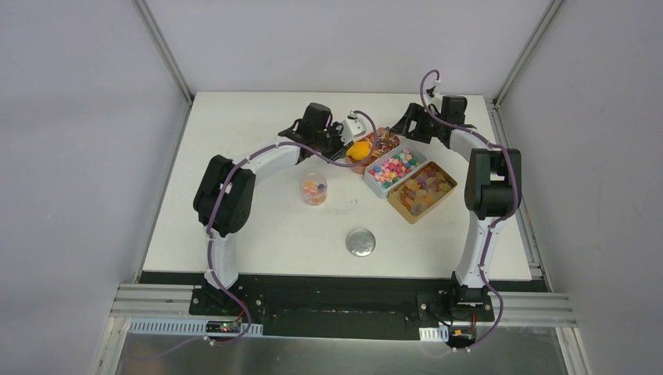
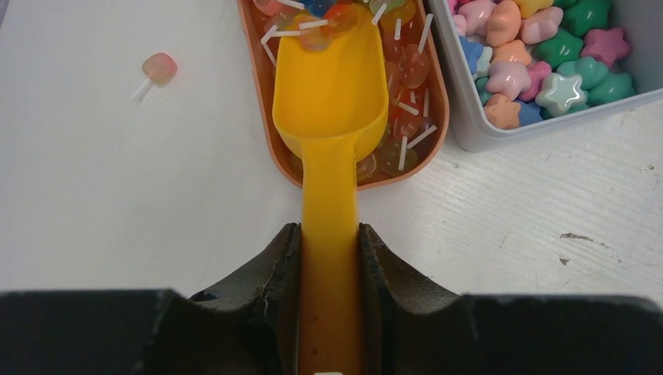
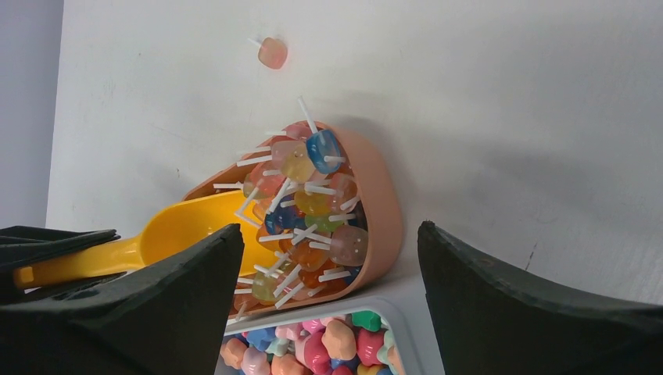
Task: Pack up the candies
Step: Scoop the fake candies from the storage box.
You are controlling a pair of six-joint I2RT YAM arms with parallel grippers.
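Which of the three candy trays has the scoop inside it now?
The peach tray of stick candies, farthest left. The grey tray holds stars, the brown tray gummies.

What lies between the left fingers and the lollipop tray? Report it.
The yellow scoop: its handle, clamped in the left fingers, crosses bare table to the tray; left wrist view.

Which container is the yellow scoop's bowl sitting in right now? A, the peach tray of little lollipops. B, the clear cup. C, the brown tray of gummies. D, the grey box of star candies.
A: held by the left gripper, the scoop lies in the peach tray, lollipops on its tip.
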